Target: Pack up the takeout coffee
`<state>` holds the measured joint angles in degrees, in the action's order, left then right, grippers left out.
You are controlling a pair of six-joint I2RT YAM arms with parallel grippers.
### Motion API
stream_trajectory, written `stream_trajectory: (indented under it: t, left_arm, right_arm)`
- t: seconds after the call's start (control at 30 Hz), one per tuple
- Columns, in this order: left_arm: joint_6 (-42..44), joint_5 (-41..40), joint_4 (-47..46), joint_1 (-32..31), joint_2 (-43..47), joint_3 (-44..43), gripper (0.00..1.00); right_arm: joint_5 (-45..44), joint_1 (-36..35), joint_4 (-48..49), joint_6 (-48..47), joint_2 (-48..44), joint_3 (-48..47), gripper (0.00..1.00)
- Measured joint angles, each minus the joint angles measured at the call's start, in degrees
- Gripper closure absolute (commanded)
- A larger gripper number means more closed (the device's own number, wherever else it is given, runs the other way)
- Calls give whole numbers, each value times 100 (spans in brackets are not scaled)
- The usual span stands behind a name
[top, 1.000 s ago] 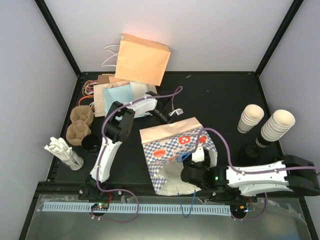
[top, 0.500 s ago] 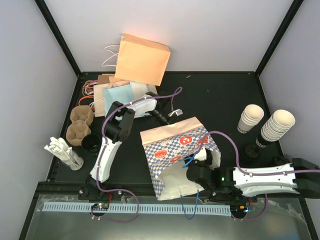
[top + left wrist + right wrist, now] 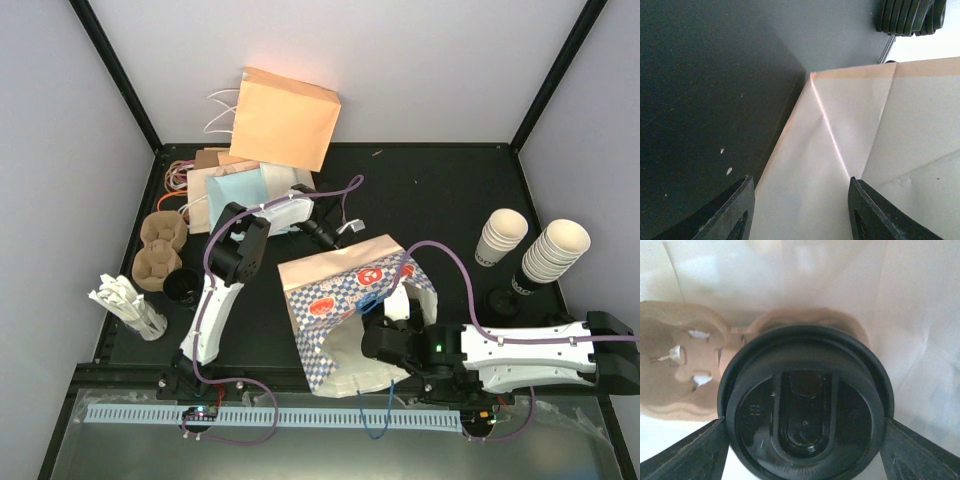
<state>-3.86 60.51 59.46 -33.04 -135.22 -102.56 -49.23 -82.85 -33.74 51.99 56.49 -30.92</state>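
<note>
Looking from the near edge: right hand (image 3: 804, 422) is reached into the mouth of the blue-checked bag (image 3: 335, 285). The bag lies on its side on the counter (image 3: 440, 190), mouth toward the arm bases.

Takeout coffee (image 3: 805, 405) is inside that bag, and only its black lid shows in the wrist view. It's seated in one pocket of a pulp carrier (image 3: 675, 365), with white bag paper all round. Right fingers (image 3: 690, 450) flank the lid, one each side, tight to its rim. Can't tell if they're pressing on the cup or just clear of it.

Left hand (image 3: 335, 232) is at the bag's far edge. Its fingers are partway apart with nothing pinched between them, and tan bag paper sits just past the tips.

Right side of the counter, well apart from the bag: two stacks of paper cups (image 3: 555, 250) and a loose black lid (image 3: 502, 300). Left side: spare pulp carriers (image 3: 160, 250), another black lid (image 3: 182, 287) and a bundle of white sticks (image 3: 125, 305).

Far back: a pile of flat paper bags (image 3: 225, 180), with an orange bag (image 3: 285, 115) against the wall.
</note>
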Motion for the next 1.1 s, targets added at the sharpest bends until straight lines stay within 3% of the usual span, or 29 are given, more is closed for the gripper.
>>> stream_trajectory:
  t: [0.3, 0.43, 0.87, 1.1]
  left_arm:
    - [-85, 11, -146, 7, 0, 2, 47]
    - [-87, 13, -184, 9, 0, 11, 47]
    - [-94, 111, -192, 7, 0, 46, 47]
    - [-94, 127, -192, 7, 0, 46, 47]
  right_arm:
    - [745, 46, -848, 481, 72, -199, 9]
    - [940, 280, -999, 501, 72, -332, 0]
    - [951, 625, -1012, 39, -304, -686, 0]
    - [496, 640, -1207, 293, 140, -874, 0]
